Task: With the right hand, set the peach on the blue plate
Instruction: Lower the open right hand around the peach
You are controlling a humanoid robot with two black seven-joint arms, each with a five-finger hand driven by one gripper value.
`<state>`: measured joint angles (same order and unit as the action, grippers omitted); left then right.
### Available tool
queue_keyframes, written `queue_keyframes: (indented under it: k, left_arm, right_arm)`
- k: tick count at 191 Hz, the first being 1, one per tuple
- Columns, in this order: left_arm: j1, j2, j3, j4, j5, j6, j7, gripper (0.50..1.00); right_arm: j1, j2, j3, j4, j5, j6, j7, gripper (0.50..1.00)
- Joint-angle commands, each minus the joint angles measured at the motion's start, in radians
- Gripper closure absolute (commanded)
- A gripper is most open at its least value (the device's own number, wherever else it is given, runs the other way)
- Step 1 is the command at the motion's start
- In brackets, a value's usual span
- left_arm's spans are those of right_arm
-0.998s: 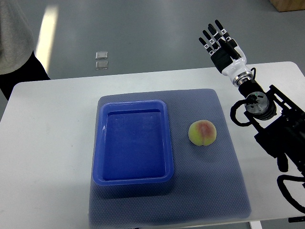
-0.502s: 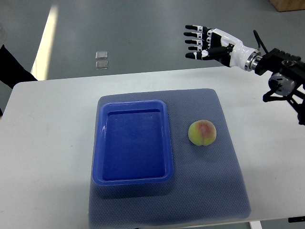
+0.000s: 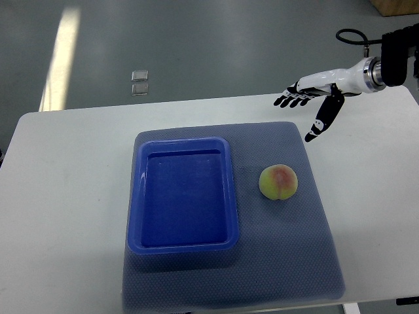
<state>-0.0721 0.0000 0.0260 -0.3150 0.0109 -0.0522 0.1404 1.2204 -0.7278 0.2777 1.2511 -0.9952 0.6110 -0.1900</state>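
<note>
The peach lies on the grey-blue mat right of centre in the frame, just beside the right rim of the blue plate — a deep rectangular dish with nothing in it — and not touching it. The right hand hangs at the upper right, above the far edge of the white tabletop, its fingers stretched out and spread, thumb pointing down — holding nothing, well apart from the peach.

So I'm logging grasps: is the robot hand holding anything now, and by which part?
Nothing is held. The right robot hand is open above the table's far edge, apart from the peach lying on the mat.
</note>
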Motion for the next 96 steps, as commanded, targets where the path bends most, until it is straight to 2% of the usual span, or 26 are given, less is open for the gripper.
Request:
queue_keyframes:
  k: [1, 96]
  left_arm:
    - [0.0, 0.0, 0.0, 0.001, 0.0, 0.0, 0.001, 0.5]
    - [0.0, 0.0, 0.002, 0.001, 0.0, 0.0, 0.001, 0.5]
  right_arm:
    - [-0.038, -0.002, -0.003, 0.021, -0.005, 0.0, 0.004, 0.57]
    - [-0.176, 0.019, 0.001, 0.04, -0.112, 0.0, 0.083, 0.57]
